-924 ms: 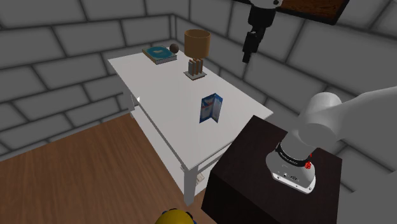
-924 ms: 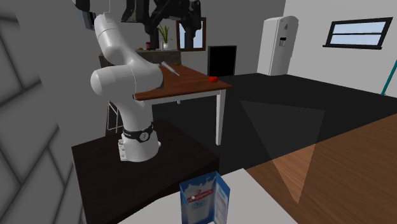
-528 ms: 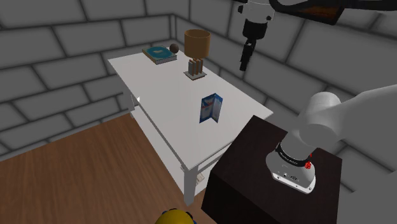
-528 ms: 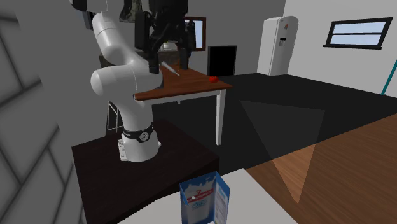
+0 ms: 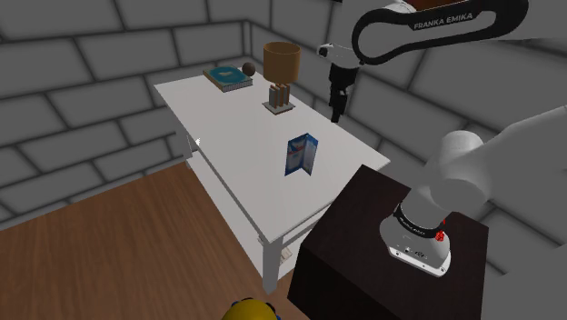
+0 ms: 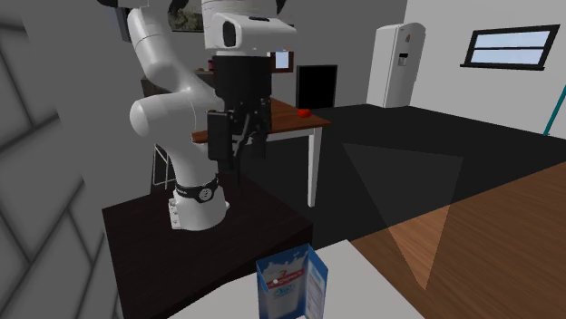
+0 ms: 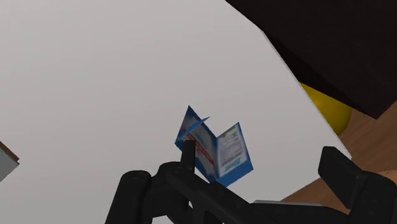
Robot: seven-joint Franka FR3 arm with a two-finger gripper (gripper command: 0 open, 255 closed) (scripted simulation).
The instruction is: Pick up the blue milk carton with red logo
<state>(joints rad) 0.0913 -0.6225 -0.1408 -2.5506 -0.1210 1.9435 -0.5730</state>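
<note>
Shoulder view: the blue milk carton stands upright on the white tabletop, near the edge that faces the dark stand. The jaws hang in the air over the tabletop's wall-side edge, just beside the lamp on this view's right. From there the carton lies lower and toward this view's lower left, well apart from them.

Second exterior view: the carton sits in the near foreground on the pale tabletop, its gabled top up, so its long axis is vertical. The jaws hang high above and behind it, over toward the stand, pointing down and standing apart with nothing between them.

Wrist view: the two black fingers are spread wide and hold nothing. The carton shows ahead of them on the tabletop, off the middle of the gap and partly overlapped by the thinner-looking finger. I judge the coming move to turn on this offset. The hand needs to drop a long way and shift sideways so the carton's upright body sits centred between the fingers before they close across its flat sides.
</note>
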